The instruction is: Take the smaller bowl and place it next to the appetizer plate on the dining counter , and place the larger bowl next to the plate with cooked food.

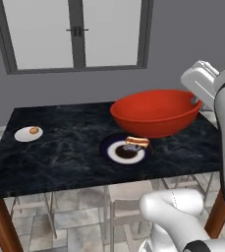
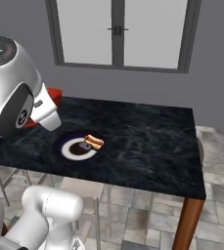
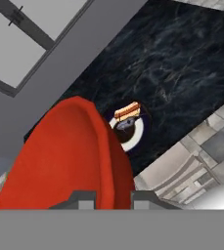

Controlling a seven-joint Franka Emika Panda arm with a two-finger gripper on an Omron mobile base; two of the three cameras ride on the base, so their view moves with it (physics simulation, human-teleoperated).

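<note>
The larger bowl, wide and glossy red, hangs above the dining counter, over the far right side of the plate with cooked food. My gripper is shut on the bowl's right rim. In the hand view the gripper pinches the rim of the red bowl, with the dark-rimmed plate just past it. From the right base, my arm hides most of the bowl; the plate lies close by. The appetizer plate sits at the counter's left end. The smaller bowl is out of view.
A grey wall with a large window stands right behind the counter. Chairs are tucked under its near side, on a tiled floor. Bare marble stretches between the two plates and to the right of the dark-rimmed plate.
</note>
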